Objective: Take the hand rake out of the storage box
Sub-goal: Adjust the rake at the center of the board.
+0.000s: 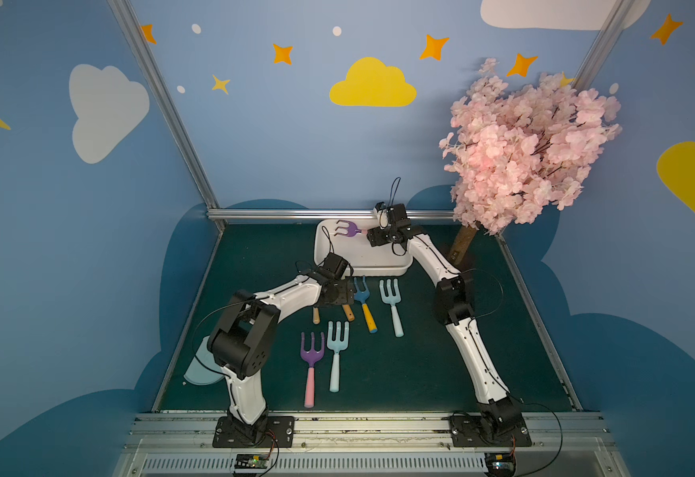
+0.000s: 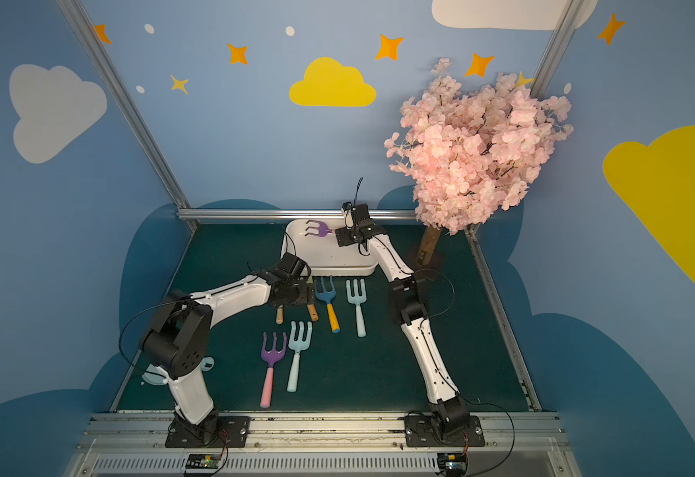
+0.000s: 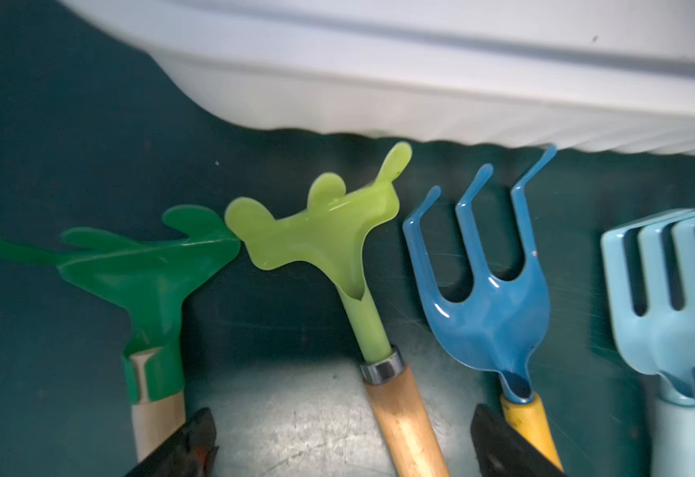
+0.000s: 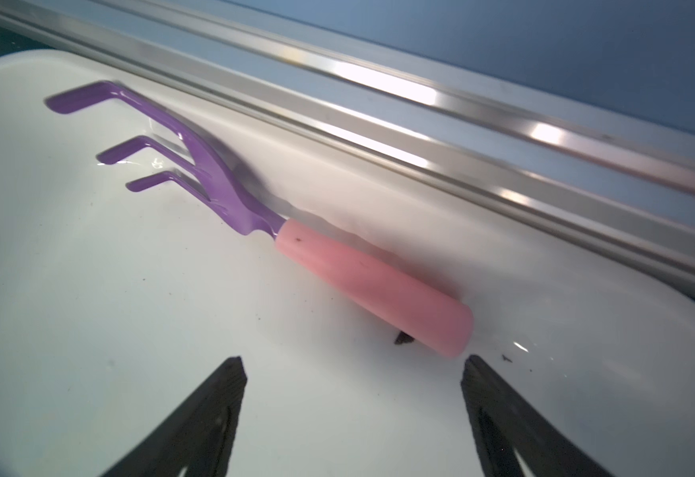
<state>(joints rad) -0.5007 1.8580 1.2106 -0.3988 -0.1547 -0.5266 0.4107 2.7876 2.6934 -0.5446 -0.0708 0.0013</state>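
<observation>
Where the rake lies: the rake [image 4: 296,247] is in the box [image 1: 362,270], on its floor and along the far wall. Its purple head is toward the left and its pink handle toward the right.
Box: white and shallow, at the back of the counter [image 1: 420,363]. I see nothing else in it.
Right tool: the right tool [image 4: 352,363] is open, its jaws spread wide over the box floor and gripping nothing. The end of the pink handle sits just beside one fingertip [image 4: 467,365], and I cannot tell if they touch.
Left tool: the left tool [image 3: 341,415] is open and low over the counter, outside the box's near wall. The lime rake's wooden handle lies between the jaws, nearer one finger, and is not clamped.
Row by the box: green rake [image 3: 147,268], lime rake [image 3: 329,231], blue rake [image 3: 486,297] with a yellow handle, and pale rake [image 3: 660,322]. All have their heads toward the box. The green and lime heads meet at an edge.
Nearer row: a second purple rake [image 1: 312,355] with a pink handle lies beside another pale blue rake [image 1: 337,342], both flat on the counter with their tines toward the box.
Back right corner: a pink blossom tree [image 1: 523,144] stands near the right arm [image 1: 432,256].
</observation>
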